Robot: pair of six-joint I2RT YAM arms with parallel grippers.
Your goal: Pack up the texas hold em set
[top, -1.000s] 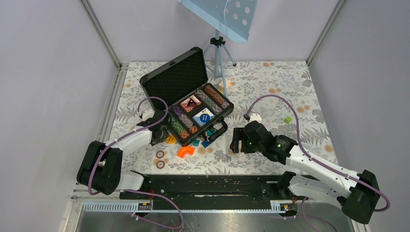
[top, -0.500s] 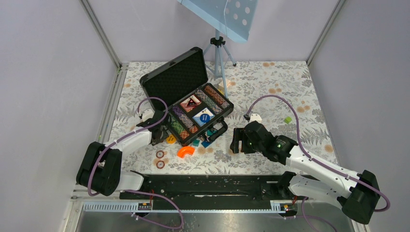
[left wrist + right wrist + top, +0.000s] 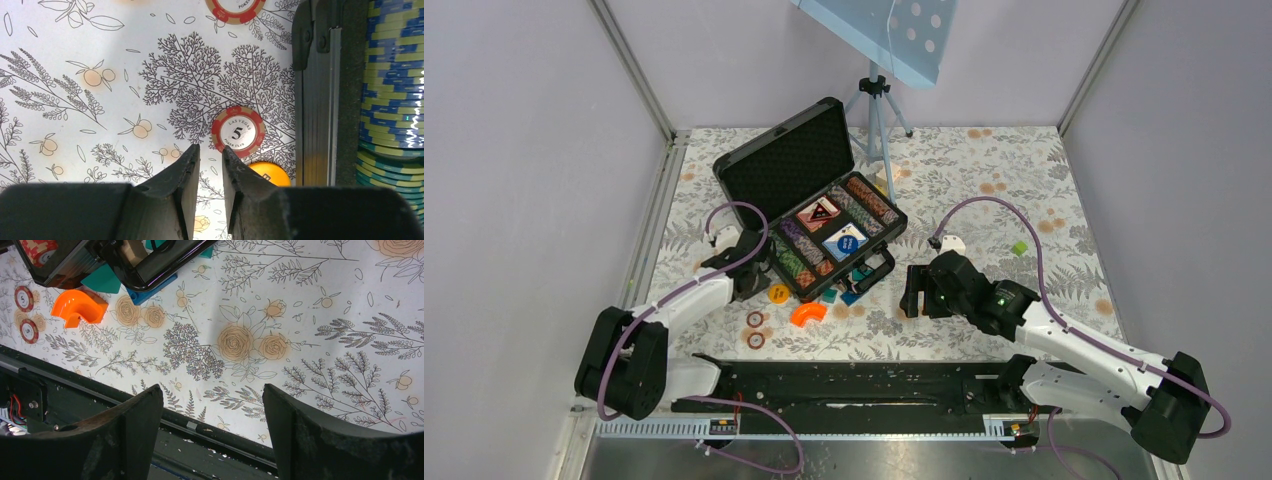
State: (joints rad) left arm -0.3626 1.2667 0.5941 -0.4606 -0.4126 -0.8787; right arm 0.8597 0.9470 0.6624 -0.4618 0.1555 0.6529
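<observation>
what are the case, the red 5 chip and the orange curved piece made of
Case: seemingly a hard black plastic shell, matte, with shiny metal-looking edge rails and a dark pitted foam lining. Red chip: probably clay or plastic composite, matte, with a printed centre label. Orange curved piece: most likely moulded plastic, smooth, with soft glossy highlights.

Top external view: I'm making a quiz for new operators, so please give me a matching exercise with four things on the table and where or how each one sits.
1. black hard briefcase with foam lining
2. orange curved plastic piece
3. pair of red-and-tan round poker chips
4. small lime-green block

A. side by side, left of the orange piece
B. open, lid raised
C. alone, far right of the case
D. just in front of the case's near side

Pairs: 1-B, 2-D, 3-A, 4-C
</observation>
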